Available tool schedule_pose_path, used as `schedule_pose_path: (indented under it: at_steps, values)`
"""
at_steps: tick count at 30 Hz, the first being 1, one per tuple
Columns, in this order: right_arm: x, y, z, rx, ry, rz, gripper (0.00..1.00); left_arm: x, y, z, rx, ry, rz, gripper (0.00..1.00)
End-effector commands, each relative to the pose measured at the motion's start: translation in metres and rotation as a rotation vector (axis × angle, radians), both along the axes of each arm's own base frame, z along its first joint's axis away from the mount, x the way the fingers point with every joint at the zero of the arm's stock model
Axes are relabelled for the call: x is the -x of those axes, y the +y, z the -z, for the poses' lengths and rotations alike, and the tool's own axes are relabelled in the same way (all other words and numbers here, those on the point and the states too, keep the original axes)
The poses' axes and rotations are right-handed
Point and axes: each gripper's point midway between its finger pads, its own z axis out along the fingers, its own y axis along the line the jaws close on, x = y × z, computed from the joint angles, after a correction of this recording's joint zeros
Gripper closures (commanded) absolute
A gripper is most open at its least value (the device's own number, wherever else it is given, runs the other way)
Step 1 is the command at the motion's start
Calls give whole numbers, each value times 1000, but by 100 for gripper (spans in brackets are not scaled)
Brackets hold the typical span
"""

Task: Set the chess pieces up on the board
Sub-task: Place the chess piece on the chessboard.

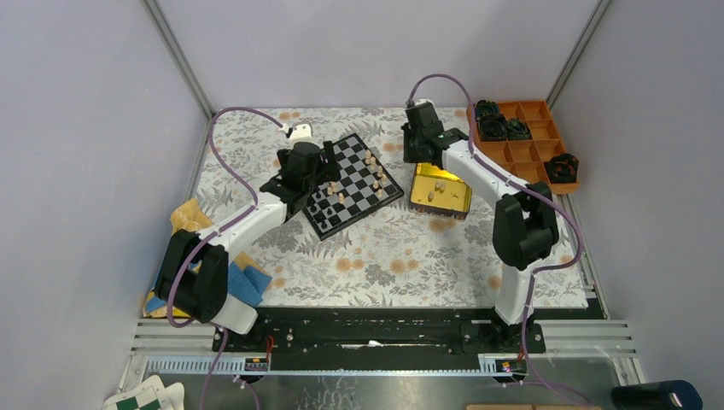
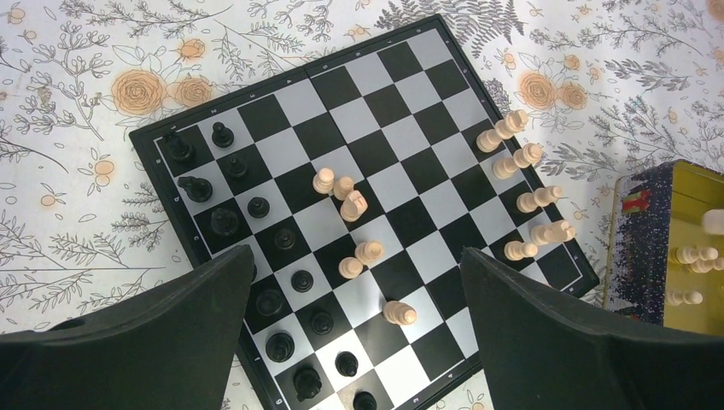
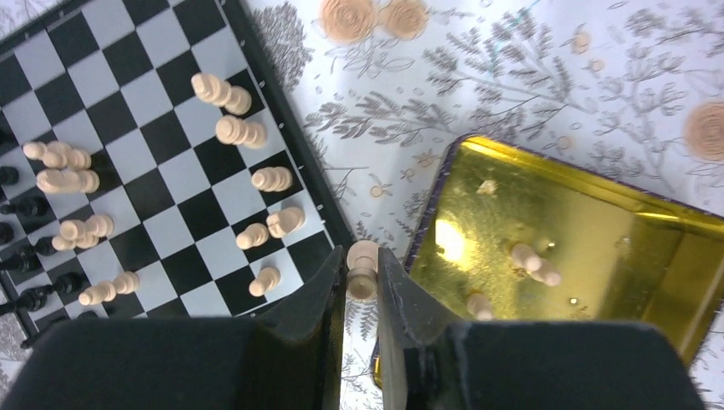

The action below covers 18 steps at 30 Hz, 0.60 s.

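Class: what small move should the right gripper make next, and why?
Probably shift over the chessboard and lower: the right gripper is shut on a tan chess piece above the tablecloth, between the gold tin and the board's rim; empty squares lie beside tan pieces.

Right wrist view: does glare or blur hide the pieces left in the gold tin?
Right wrist: a bright glare patch sits on the gold tin floor, yet the tan pieces inside stay readable. Top external: the tin shines, its pieces barely resolvable.
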Motion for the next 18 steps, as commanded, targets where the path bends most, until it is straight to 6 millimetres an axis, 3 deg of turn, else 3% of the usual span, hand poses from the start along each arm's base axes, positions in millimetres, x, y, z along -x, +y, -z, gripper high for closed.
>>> schedule_pose_path:
  at_steps: [1, 9, 18]
  values:
    - [3, 24, 3, 2, 18, -62, 100, -2, 2, -14, 23, -42, -11, 1]
    - [11, 48, 22, 9, 51, -116, 100, -1, 2, -12, 24, -40, -9, 1]
    - [20, 59, 46, 15, 83, -147, 100, 1, 3, -9, 21, -36, -9, 1]
